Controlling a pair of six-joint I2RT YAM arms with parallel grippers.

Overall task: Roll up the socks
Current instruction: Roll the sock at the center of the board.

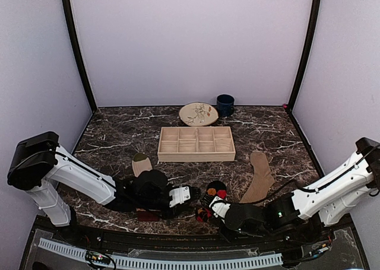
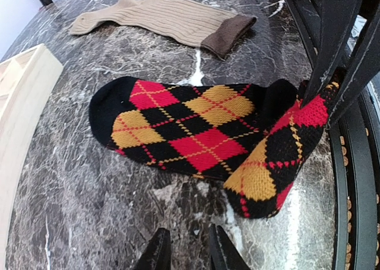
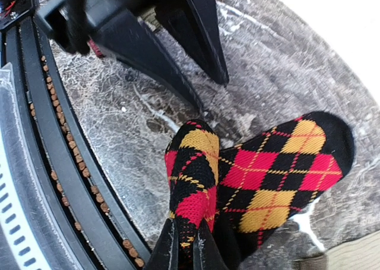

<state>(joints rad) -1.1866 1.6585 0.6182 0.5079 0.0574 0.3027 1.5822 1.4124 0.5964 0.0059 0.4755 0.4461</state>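
Note:
The black argyle sock point(image 2: 190, 124) lies flat on the marble near the front edge, its cuff end folded up and over. My right gripper point(image 3: 190, 253) is shut on that folded end point(image 3: 193, 175); it shows in the overhead view as well point(image 1: 208, 209). My left gripper point(image 2: 187, 253) hovers just short of the sock's side, its fingers a little apart with only bare table between them. The tan ribbed sock point(image 1: 259, 176) lies to the right, apart from both grippers. Another sock point(image 1: 141, 163) is partly hidden under my left arm.
A wooden compartment tray point(image 1: 196, 143) sits mid-table, with a patterned plate point(image 1: 198, 113) and a dark blue mug point(image 1: 225, 105) behind it. A black rail point(image 3: 53, 181) runs along the near table edge, close to the right gripper.

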